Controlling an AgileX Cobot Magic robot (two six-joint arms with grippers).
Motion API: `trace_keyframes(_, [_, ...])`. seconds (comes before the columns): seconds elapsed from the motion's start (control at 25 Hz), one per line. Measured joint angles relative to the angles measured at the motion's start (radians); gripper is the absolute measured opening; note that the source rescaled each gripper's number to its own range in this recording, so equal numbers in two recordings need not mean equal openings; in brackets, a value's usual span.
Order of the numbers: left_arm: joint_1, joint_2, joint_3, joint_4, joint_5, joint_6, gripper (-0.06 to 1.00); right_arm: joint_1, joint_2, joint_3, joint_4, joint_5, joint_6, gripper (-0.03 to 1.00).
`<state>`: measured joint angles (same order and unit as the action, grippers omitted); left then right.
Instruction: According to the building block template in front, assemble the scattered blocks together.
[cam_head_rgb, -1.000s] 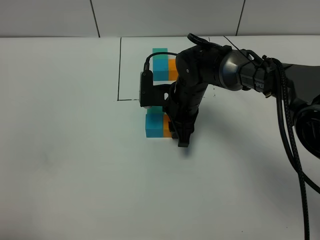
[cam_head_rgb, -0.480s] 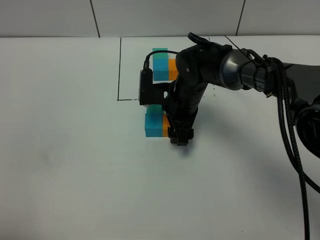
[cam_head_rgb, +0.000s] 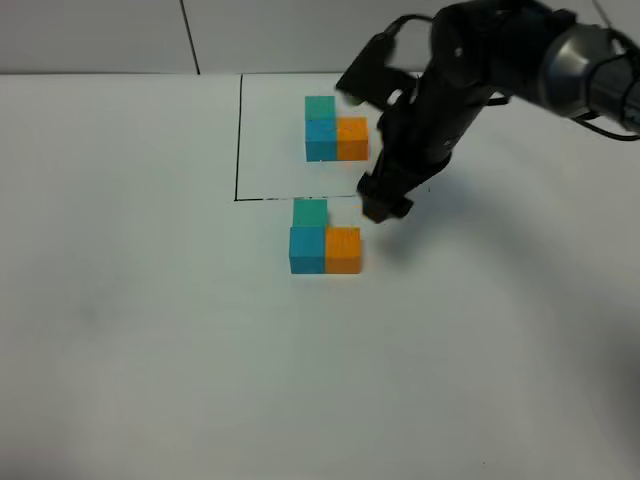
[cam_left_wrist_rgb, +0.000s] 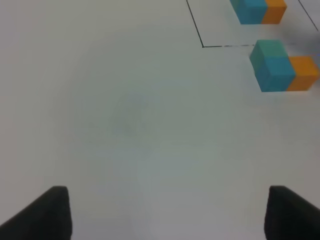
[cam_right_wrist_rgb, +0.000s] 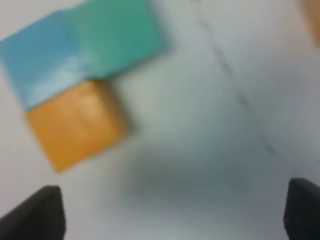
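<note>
While blurred, right hand (cam_head_rgb: 385, 205) empty.

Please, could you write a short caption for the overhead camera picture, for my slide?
Three loose blocks sit joined in an L just outside the framed template, while the right claw hovers beside them.

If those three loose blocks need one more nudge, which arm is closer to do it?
Probably right: the right gripper hangs open just beside the orange cube, while the left gripper sits far off.

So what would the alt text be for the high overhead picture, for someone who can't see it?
Three loose cubes, teal-green, blue and orange, sit joined in an L on a white table, matching the black-outlined template behind them. The right arm's hand hangs above and beside them, holding nothing.
</note>
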<state>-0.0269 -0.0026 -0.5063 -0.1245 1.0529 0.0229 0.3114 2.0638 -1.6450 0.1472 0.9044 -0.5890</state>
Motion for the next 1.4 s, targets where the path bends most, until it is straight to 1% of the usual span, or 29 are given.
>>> trace_keyframes(0.16, [0.0,0.0,0.0,0.0,0.0,0.0,0.64,-0.172,-0.047,0.01,0.013,0.001,0.166,0.78])
trace_keyframes(0.24, [0.0,0.0,0.0,0.0,0.0,0.0,0.64,-0.246,-0.083,0.051,0.02,0.002,0.203,0.78])
trace_keyframes(0.32, [0.0,0.0,0.0,0.0,0.0,0.0,0.64,-0.308,-0.14,0.128,0.028,-0.004,0.225,0.78])
trace_keyframes(0.48, [0.0,0.0,0.0,0.0,0.0,0.0,0.64,-0.39,-0.295,0.303,0.037,-0.064,0.255,0.78])
trace_keyframes(0.64, [0.0,0.0,0.0,0.0,0.0,0.0,0.64,-0.456,-0.47,0.461,0.038,-0.081,0.297,0.78])
trace_keyframes(0.88, [0.0,0.0,0.0,0.0,0.0,0.0,0.64,-0.525,-0.763,0.681,0.018,-0.082,0.374,0.78])
trace_keyframes(1.0, [0.0,0.0,0.0,0.0,0.0,0.0,0.64,-0.534,-0.906,0.786,-0.006,-0.067,0.414,0.78])
trace_keyframes(1.12, [0.0,0.0,0.0,0.0,0.0,0.0,0.64,-0.534,-1.046,0.877,-0.012,-0.044,0.428,0.78])
trace_keyframes(1.24, [0.0,0.0,0.0,0.0,0.0,0.0,0.64,-0.511,-1.185,0.951,-0.011,-0.014,0.44,0.78])
trace_keyframes(1.4, [0.0,0.0,0.0,0.0,0.0,0.0,0.64,-0.437,-1.346,1.026,-0.008,0.049,0.481,0.78])
